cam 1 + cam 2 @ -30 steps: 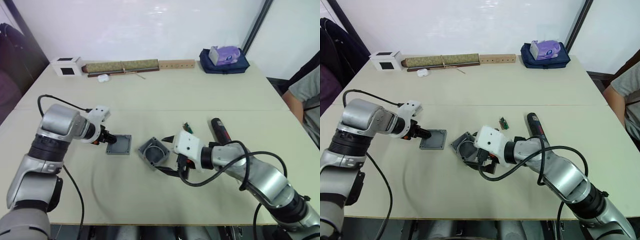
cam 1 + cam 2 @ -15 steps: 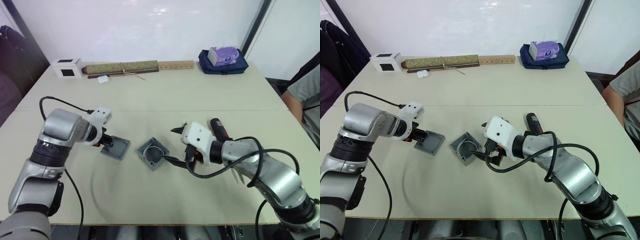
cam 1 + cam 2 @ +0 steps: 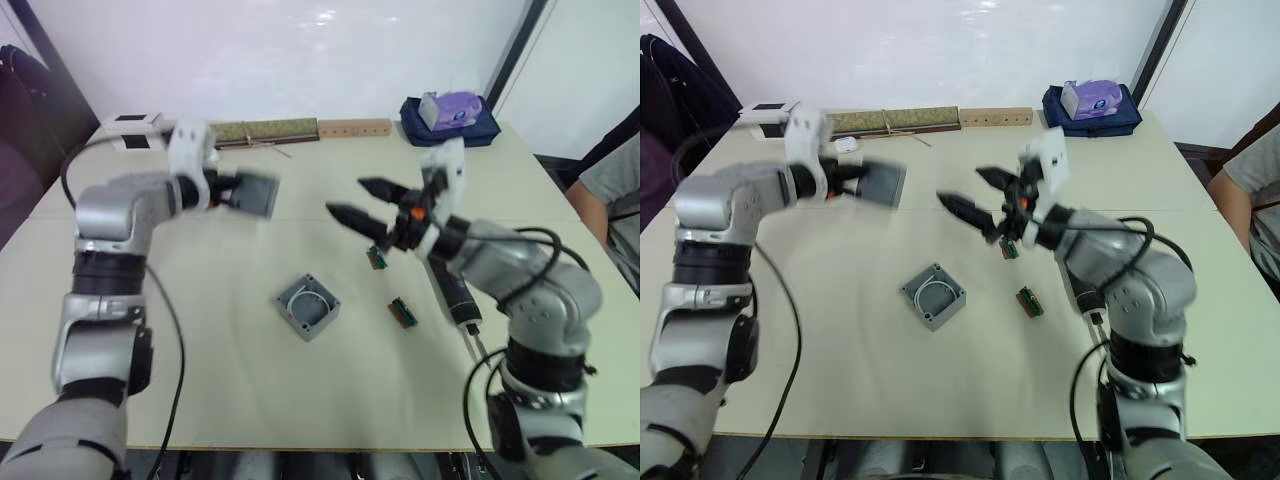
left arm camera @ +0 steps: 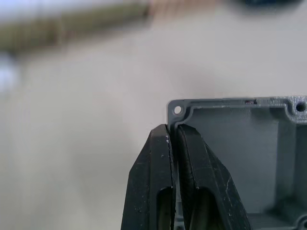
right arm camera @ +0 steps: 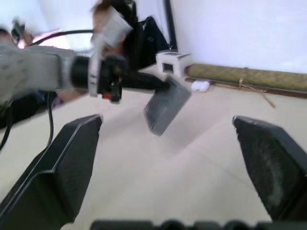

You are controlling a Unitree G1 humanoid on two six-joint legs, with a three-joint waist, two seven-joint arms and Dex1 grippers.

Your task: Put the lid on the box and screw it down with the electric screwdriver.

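Note:
My left gripper (image 3: pixel 232 192) is shut on the rim of the grey lid (image 3: pixel 256 194) and holds it in the air over the back left of the table. In the left wrist view the two fingers (image 4: pixel 160 158) pinch the lid's (image 4: pixel 240 143) wall near a corner, recessed side showing. The grey box (image 3: pixel 308 307) sits open on the table in the middle, a white wire loop inside. My right gripper (image 3: pixel 360 200) hangs open and empty above the table, right of the lid. The black electric screwdriver (image 3: pixel 455 296) lies on the table under my right forearm.
Two small green circuit boards (image 3: pixel 403 313) (image 3: pixel 377 258) lie right of the box. Along the back edge are a white cube (image 3: pixel 135 123), a rolled mat (image 3: pixel 265 131), a wooden strip (image 3: pixel 355 128) and a blue bag (image 3: pixel 447 120). A person's arm (image 3: pixel 612 190) shows at the right edge.
My left gripper closed on the lid and lifted it off the table, up and back. My right gripper left the box's side and rose, staying open. The box stays on the table.

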